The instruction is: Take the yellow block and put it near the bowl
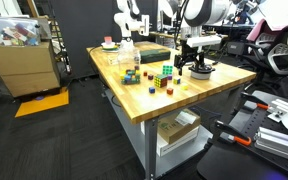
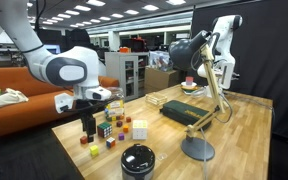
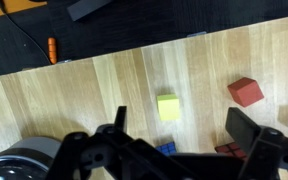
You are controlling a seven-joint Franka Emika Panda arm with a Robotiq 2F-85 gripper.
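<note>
"Wrist view taken first: where is the yellow block [image 3: 169, 107] found?"

"It is seen lying flat on the bare wood of the desk [image 3: 84, 90], just ahead of the gripper [image 3: 181, 130], whose jaws are spread wide apart with nothing held between them. A red block [image 3: 245, 91] is set off to one side, apart from it, and the bowl [image 3: 19, 160] is glimpsed at the lower corner of that view."

"How is the block expected to handle?"

"A small, rigid cube is suggested, probably light, with flat faces that may be a little slick. No crushing is to be feared. Two opposite side faces should be taken, low and squarely, so that it is not twisted out on closing."

"Is there room for that?"

"Both sides are judged free; nothing is seen touching it. In both exterior views the bowl [image 1: 202, 69] [image 2: 138, 160] is shown dark and wide, so only a short carry is judged to be needed. The yellow block itself can be made out there."
</note>
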